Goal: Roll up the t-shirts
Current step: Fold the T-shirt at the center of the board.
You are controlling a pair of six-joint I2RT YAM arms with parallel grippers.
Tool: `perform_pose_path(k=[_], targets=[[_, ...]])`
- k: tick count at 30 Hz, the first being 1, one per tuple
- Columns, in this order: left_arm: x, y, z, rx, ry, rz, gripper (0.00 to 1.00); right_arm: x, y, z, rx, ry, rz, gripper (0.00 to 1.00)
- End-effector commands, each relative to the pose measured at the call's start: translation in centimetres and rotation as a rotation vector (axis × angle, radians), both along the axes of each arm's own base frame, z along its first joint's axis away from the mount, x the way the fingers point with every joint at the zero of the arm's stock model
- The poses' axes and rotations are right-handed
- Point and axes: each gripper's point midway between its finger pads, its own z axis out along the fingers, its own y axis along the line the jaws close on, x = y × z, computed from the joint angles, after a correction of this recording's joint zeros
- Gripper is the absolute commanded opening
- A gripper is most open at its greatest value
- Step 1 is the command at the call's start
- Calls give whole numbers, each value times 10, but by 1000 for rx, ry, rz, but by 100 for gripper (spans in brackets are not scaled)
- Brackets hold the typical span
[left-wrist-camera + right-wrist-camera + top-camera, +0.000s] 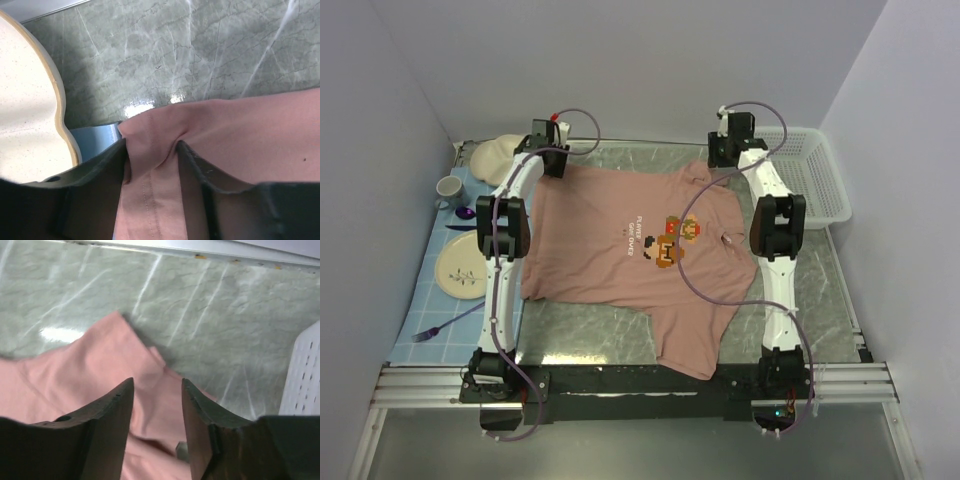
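The salmon-pink t-shirt (590, 250) lies spread flat on the green marbled table (590, 335), with its pixel-art print (672, 238) facing up. My left gripper (548, 160) is at the shirt's far left corner. In the left wrist view (152, 145) it is closing on a bunched fold of the hem (150, 190). My right gripper (725, 152) is at the far right corner. In the right wrist view (157, 382) its jaws stand apart over the pink fabric (75, 375), which lies loose between them.
A white slotted basket (815, 175) stands at the back right and shows in the right wrist view (305, 380). A blue placemat (445, 300) at the left holds a plate (460, 270), cup (450, 188) and fork (440, 325). A cream dish (25, 100) sits close to my left gripper.
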Motion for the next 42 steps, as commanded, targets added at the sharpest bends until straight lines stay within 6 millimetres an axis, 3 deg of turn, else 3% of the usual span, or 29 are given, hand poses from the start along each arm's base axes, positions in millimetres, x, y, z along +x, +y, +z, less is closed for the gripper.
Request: perform_pose_path(k=[1, 6, 9, 13, 20, 23, 24, 26, 28, 30, 31, 34, 38, 42], targets=[[3, 5, 2, 7, -13, 16, 44, 9, -27, -4, -48, 15, -124, 49], [0, 4, 4, 4, -6, 11, 30, -1, -57, -12, -66, 63, -265, 45], [0, 5, 7, 7, -11, 10, 30, -23, -61, -32, -100, 157, -271, 50], [-2, 2, 6, -11, -4, 11, 29, -35, -60, -36, -115, 186, -262, 49], [-3, -3, 4, -22, 6, 1, 22, -30, -61, -47, -131, 206, -257, 26], [-4, -2, 8, -19, 1, 4, 11, -30, -59, -48, -118, 212, -240, 18], [-3, -3, 10, -20, -4, 4, 1, -30, -57, -49, -114, 215, -232, 13], [-1, -2, 17, -21, -24, 13, 1, -28, -54, -38, -100, 184, -224, 0], [2, -5, 31, -31, -53, 11, 1, -15, -50, -18, -76, 95, -199, 0], [7, -8, 51, -50, -94, -1, 1, -15, -39, 9, -55, 23, -118, 0], [9, -8, 59, -55, -112, -1, 1, -9, -37, 34, -59, -59, -106, 0], [12, -11, 85, -84, -168, -7, 1, -3, -39, 75, -94, -181, -74, 0], [11, -12, 122, -131, -235, -34, 1, -7, -47, 102, -122, -245, -54, 0], [9, -9, 141, -152, -268, -60, 1, -13, -54, 118, -139, -291, -46, 0]])
